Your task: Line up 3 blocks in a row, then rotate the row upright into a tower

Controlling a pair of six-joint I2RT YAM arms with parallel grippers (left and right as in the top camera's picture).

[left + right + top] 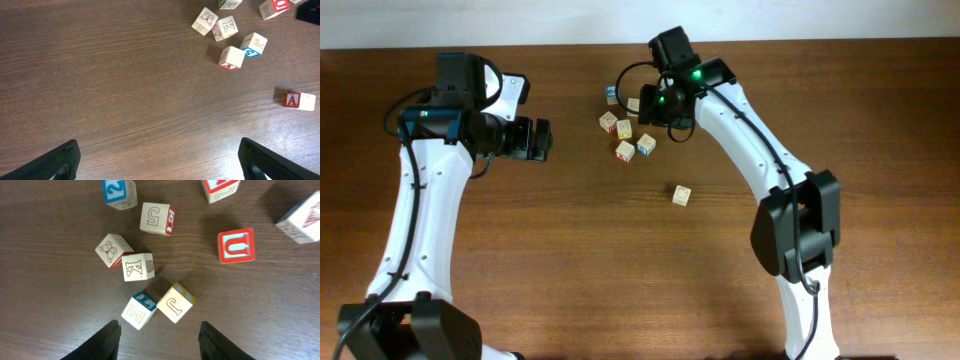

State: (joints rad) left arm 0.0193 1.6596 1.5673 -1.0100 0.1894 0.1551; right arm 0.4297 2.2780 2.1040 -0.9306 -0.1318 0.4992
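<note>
Left wrist view: left fingers (55, 162) are cut by the bottom edge, tips only. Three cubes are clipped at the top edge: sliver block (230, 3), red-faced block (274, 7) and one more. A dark shape (310, 12) in the top right corner is clipped, identity unclear.

Right wrist view: right fingers (109, 340) are cut by the bottom edge. "2" block (120, 192) and red-topped block (220, 190) are clipped at the top. Pale block (302, 217) is clipped at the right, print illegible.

Overhead: right fingers are hidden under the wrist camera (670, 48). Print on the blocks (624, 128) is too small to read.
</note>
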